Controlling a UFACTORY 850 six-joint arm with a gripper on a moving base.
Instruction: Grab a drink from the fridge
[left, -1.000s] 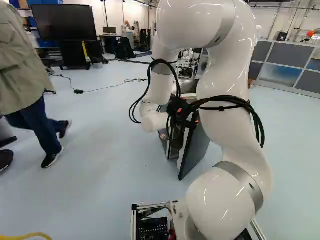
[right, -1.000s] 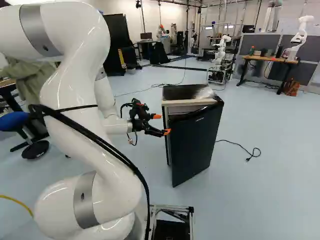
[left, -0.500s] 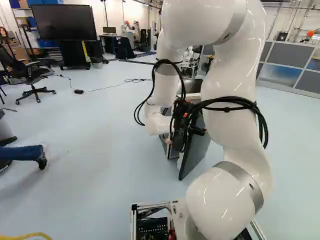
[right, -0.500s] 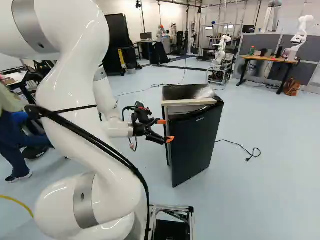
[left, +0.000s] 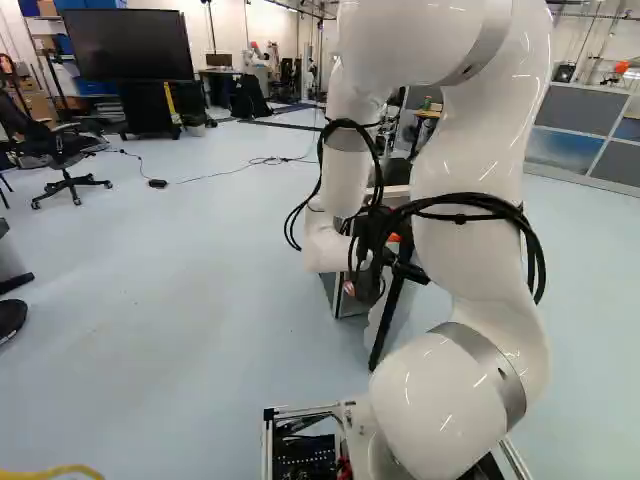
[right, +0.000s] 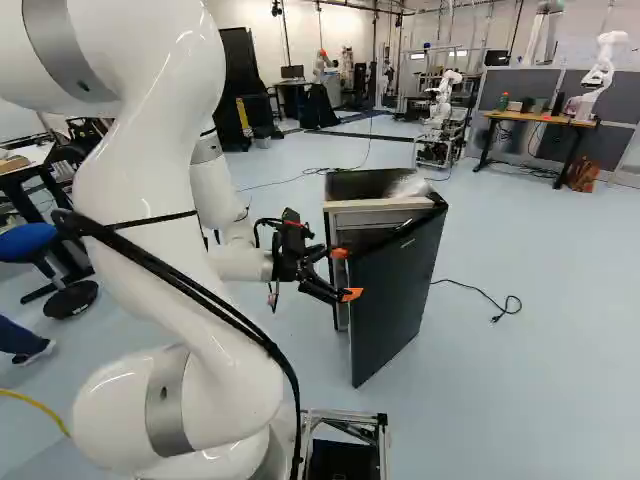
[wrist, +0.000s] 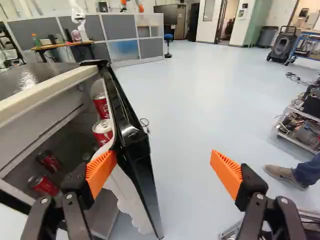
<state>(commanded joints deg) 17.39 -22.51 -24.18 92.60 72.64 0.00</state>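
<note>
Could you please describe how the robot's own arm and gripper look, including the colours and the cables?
The arm is glossy white, with rounded segments and grey bands. Black cables loop around it. The gripper is black, with two jointed fingers that carry wedge-shaped orange pads, finely ribbed on their inner faces.

White, glossy, rounded arm with grey bands and black cables.

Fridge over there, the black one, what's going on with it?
A white robot arm has its jaws open at the partly open door of the fridge. One finger is by the door's near edge, the other well outside it. Red cans show inside; none is gripped.
</note>
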